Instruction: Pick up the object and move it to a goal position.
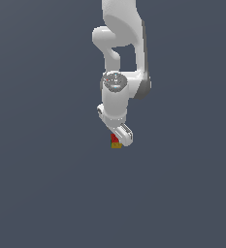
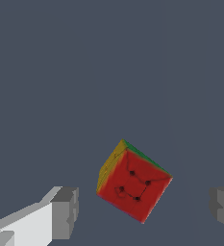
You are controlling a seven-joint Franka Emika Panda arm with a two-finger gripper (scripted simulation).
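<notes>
The small cube (image 2: pixel 132 185) shows a red face towards the wrist camera, with yellow and green sides. It lies between my two grey fingertips (image 2: pixel 65 211), with clear gaps on both sides. My gripper (image 2: pixel 144 211) is open and touches nothing. In the exterior view the white arm hangs straight down and the gripper (image 1: pixel 120 138) hides only part of the cube (image 1: pixel 116 142); the rest shows red and yellow at its lower edge.
A plain dark grey floor (image 1: pixel 46 184) fills both views. No goal marker or other object shows.
</notes>
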